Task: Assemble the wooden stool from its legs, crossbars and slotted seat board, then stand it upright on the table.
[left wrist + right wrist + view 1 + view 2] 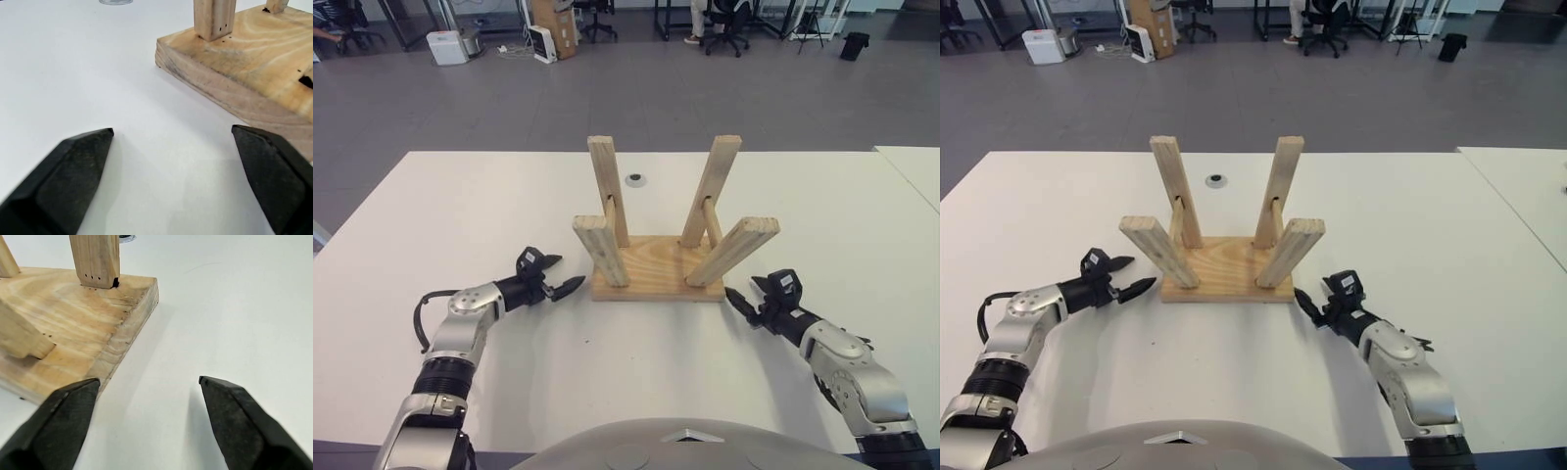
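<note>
Left eye view: grainy wooden seat board (656,272) lies flat, four square-cut legs (604,250) up, flanked by wide-spread, black wedge-tipped left gripper (572,271) and right gripper (739,286).

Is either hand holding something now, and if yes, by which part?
Nothing is held. The left hand and the right hand are open, one at each side of the upside-down pale wooden stool.

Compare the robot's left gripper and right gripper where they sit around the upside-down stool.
The left gripper sits beside the left edge of the seat board, while the right gripper sits at its near right corner. The left gripper points rightward at the board, and the right gripper points leftward and away from the robot. Both are open, empty and low over the table.
</note>
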### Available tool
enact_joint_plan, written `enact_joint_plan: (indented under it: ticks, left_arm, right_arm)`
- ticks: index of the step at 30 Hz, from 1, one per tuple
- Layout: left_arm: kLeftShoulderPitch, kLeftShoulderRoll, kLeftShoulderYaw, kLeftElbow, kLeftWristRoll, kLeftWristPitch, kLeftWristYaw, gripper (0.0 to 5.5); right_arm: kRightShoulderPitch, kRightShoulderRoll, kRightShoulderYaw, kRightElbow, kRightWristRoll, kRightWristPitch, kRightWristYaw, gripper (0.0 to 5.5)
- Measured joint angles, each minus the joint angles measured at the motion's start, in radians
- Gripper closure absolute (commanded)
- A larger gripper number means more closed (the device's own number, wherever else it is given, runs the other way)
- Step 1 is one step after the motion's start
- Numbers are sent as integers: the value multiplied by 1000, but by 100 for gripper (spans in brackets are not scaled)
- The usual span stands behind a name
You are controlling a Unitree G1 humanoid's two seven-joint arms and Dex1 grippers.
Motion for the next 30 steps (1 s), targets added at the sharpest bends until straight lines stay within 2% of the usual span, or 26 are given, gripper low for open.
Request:
enact_joint_plan:
  ticks: [5,9,21,27,30]
  left_arm:
    - [-6,23,-23,0,27,-2,-9,104]
    - [-9,-9,-51,-35,33,6,5,104]
    - [45,-3,-76,-108,35,14,39,104]
    - [67,43,-85,-210,26,92,2,104]
    - [85,163,-115,-375,-9,241,-138,104]
  right_arm:
    - [-26,17,12,11,-54,-9,-2,170]
    - [-45,25,20,15,-64,-8,11,170]
    - [-31,-12,51,54,-144,-52,54,170]
    - [-22,-11,49,47,-145,-66,68,170]
    - [-7,-45,16,-50,-92,-4,111,170]
